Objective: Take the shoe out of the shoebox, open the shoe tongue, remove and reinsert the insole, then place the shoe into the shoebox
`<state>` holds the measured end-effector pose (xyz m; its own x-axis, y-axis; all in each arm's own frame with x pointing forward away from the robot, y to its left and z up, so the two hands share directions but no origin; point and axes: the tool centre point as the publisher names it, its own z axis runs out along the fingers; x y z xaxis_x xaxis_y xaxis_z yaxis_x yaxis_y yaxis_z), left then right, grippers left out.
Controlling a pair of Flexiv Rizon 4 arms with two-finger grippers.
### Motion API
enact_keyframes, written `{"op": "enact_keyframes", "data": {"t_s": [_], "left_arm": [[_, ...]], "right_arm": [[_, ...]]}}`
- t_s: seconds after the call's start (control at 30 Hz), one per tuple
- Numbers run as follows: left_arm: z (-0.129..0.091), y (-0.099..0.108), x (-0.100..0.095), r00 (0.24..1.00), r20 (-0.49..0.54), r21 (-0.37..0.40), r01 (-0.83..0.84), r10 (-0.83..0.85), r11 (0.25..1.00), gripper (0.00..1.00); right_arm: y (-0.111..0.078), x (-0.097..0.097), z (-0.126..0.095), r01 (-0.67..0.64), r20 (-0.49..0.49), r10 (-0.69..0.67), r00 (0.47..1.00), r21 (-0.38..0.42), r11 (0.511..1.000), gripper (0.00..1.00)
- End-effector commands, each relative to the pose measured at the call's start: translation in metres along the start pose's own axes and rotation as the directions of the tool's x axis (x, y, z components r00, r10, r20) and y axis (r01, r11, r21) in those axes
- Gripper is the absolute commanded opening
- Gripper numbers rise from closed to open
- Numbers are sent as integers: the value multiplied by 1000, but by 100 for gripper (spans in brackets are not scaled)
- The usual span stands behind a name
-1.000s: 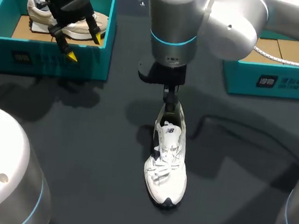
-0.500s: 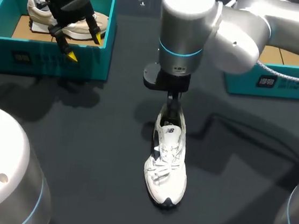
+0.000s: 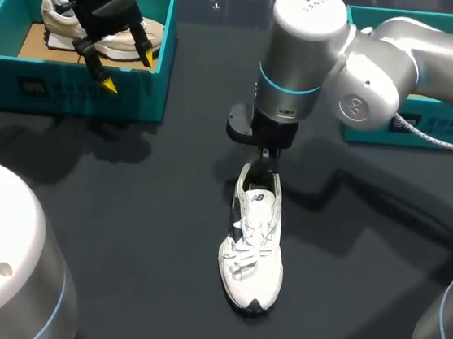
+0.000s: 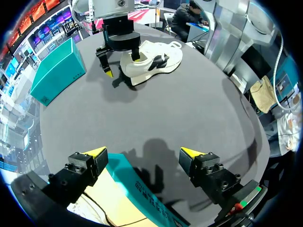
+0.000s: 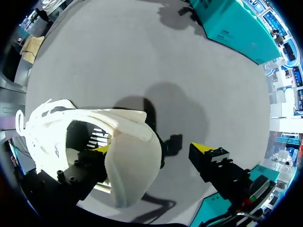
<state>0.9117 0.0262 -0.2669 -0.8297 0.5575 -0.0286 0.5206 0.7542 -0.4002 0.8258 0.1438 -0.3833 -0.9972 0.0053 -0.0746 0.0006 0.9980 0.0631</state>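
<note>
1. The white shoe [image 3: 255,238] stands upright near the middle of the dark tabletop [image 3: 124,207]. Its toe points toward the near edge and its heel toward the far edge. It is outside both boxes.
2. The right end effector [image 5: 150,148] is at the heel with its fingers spread wide. One yellow tip is inside the shoe opening. The other is outside, clear of the heel wall. It does not clamp the shoe.
3. The left end effector [image 3: 129,72] hangs above the front wall of the left shoebox [image 3: 80,91], spread wide and holding nothing.
4. A beige shoe [image 3: 57,19] lies inside that box.
5. The right shoebox [image 3: 412,121] sits at the far right, partly hidden by the right arm [image 3: 404,51]. Its contents cannot be determined.
</note>
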Motion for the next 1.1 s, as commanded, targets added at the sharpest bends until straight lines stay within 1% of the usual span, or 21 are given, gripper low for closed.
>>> {"op": "enact_keyframes", "data": {"t_s": [0.03, 0.2, 0.3, 0.57, 0.67, 0.77, 0.83, 0.87, 0.9, 0.93, 0.97, 1.0, 1.07, 1.1], "left_arm": [[0, 0, 1, 1000, 1, -2, 0, 0, 1000, 100], [0, 0, 1, 1000, 1, -2, 0, 0, 1000, 100], [0, 0, 1, 1000, 1, -2, 0, 0, 1000, 100], [0, 0, 1, 1000, 1, -2, 0, 0, 1000, 100], [0, 0, 1, 1000, 1, -2, 0, 0, 1000, 100], [0, 0, 1, 1000, 1, -2, 0, 0, 1000, 100], [0, 0, 1, 1000, 1, -2, 0, 0, 1000, 100], [0, 0, 1, 1000, 1, -2, 0, 0, 1000, 100], [0, 0, 1, 1000, 1, -2, 0, 0, 1000, 100], [0, 0, 1, 1000, 1, -2, 0, 0, 1000, 100], [0, 0, 1, 1000, 1, -2, 0, 0, 1000, 100], [0, 0, 1, 1000, 1, -2, 0, 0, 1000, 100], [0, 0, 1, 1000, 1, -2, 0, 0, 1000, 100], [0, 0, 1, 1000, 1, -2, 0, 0, 1000, 100]], "right_arm": [[1, -3, 3, 4, -12, -4, 1000, -6, 1000, 99], [4, -2, 3, 3, -21, -3, 1000, 0, 1000, 95], [6, -1, 3, -5, -22, 5, 1000, 3, 1000, 89], [9, 0, 3, -16, -27, 17, 1000, 22, 1000, 82], [10, -1, 4, -16, -30, 17, 999, 23, 1000, 76], [10, -2, 5, -16, -35, 17, 999, 25, 1000, 67], [10, -2, 7, -19, -40, 20, 999, 24, 1000, 65], [10, -2, 7, -21, -42, 22, 999, 22, 1000, 61], [10, -2, 8, -24, -43, 25, 999, 21, 999, 51], [10, -1, 8, -27, -45, 28, 999, 21, 999, 48], [10, -1, 9, -29, -46, 30, 998, 21, 999, 43], [10, 0, 9, -31, -46, 32, 998, 20, 999, 35], [10, 1, 7, -38, -44, 39, 998, 19, 999, 10], [10, 2, 6, -41, -41, 42, 998, 19, 999, 0]]}}
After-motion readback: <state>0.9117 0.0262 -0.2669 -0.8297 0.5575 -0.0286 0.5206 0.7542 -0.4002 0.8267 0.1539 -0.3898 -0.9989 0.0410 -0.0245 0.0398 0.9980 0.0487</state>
